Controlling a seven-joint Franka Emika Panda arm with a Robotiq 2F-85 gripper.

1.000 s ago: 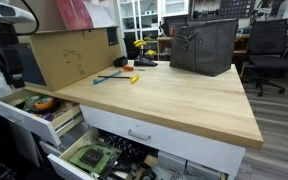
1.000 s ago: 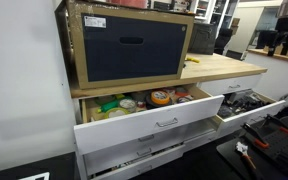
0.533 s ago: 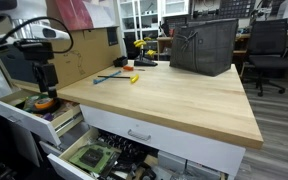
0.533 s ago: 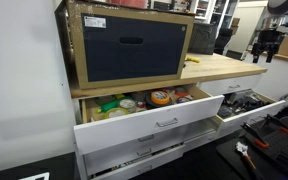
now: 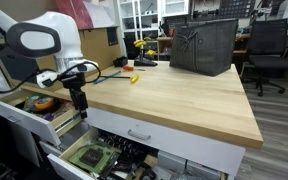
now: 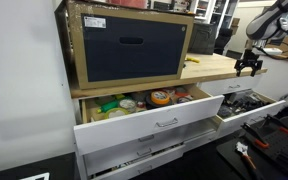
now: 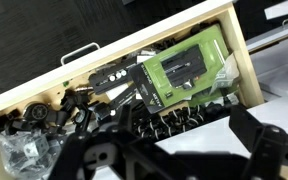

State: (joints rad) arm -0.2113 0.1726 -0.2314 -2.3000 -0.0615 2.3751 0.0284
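My gripper (image 5: 81, 110) hangs off the wooden table's near left corner, above the open drawers; it also shows in an exterior view (image 6: 249, 68) by the table's far end. In the wrist view its two dark fingers (image 7: 174, 160) stand wide apart with nothing between them. Below them lies the open lower drawer (image 7: 244, 55) holding a green and black box (image 7: 184, 70), several black clips (image 7: 174, 125) and other small dark parts (image 7: 44, 125). The same drawer shows in an exterior view (image 5: 94, 155).
An upper drawer (image 5: 14, 110) is open with an orange tape roll (image 5: 45, 103), also seen in an exterior view (image 6: 161, 97). A black bin (image 5: 202, 45) and a yellow tool (image 5: 134, 78) are on the tabletop (image 5: 174, 100). An office chair (image 5: 269, 50) stands behind.
The arm has moved down and sideways from over the upper drawer toward the table's corner, and the gripper now hangs above the lower drawer.
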